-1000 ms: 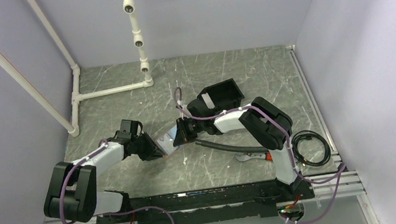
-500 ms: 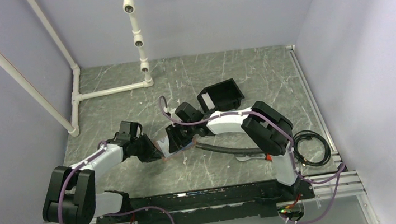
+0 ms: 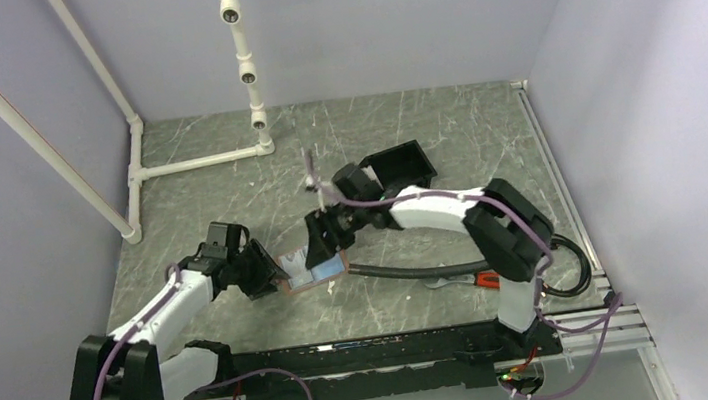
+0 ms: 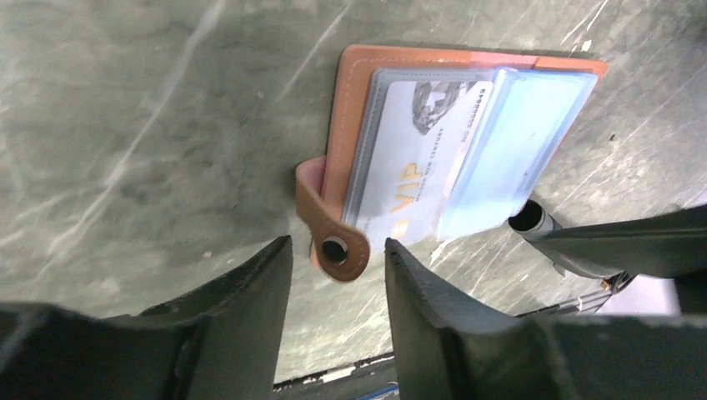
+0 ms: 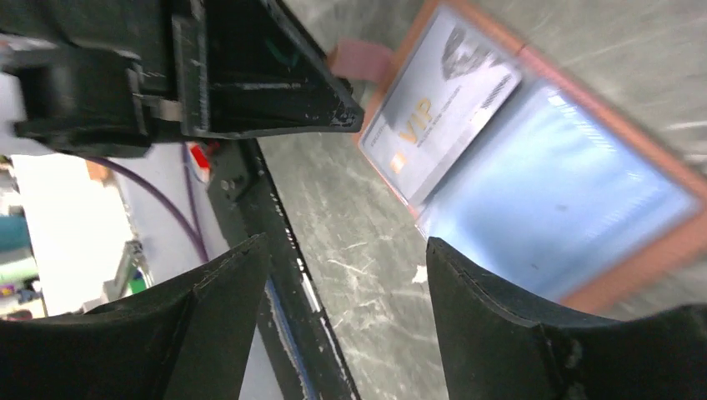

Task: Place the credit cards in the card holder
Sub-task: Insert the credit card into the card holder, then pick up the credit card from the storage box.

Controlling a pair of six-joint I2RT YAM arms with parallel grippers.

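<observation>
The tan card holder [image 3: 286, 280] lies open and flat on the table between my two grippers. In its clear sleeves sit a grey credit card marked VIP [image 4: 408, 158] and a light blue one [image 4: 513, 154]. The snap strap [image 4: 327, 218] sticks out toward my left gripper [image 4: 338, 248], which is open, its fingertips either side of the strap's end without touching it. My right gripper [image 5: 346, 250] hovers open above the holder [image 5: 642, 267], with nothing between its fingers. From above, the left gripper [image 3: 262, 271] is at the holder's left and the right gripper [image 3: 327, 241] at its far edge.
A black open box [image 3: 397, 170] stands behind the right arm. A dark hose [image 3: 398, 268], a red-handled tool [image 3: 485, 281] and a coiled cable [image 3: 559, 267] lie to the right. A white pipe frame [image 3: 195, 163] stands at the back left.
Both grippers have opened and let go of the card holder, which was held up between them and now lies flat. The left arm has shifted only slightly to the left.
</observation>
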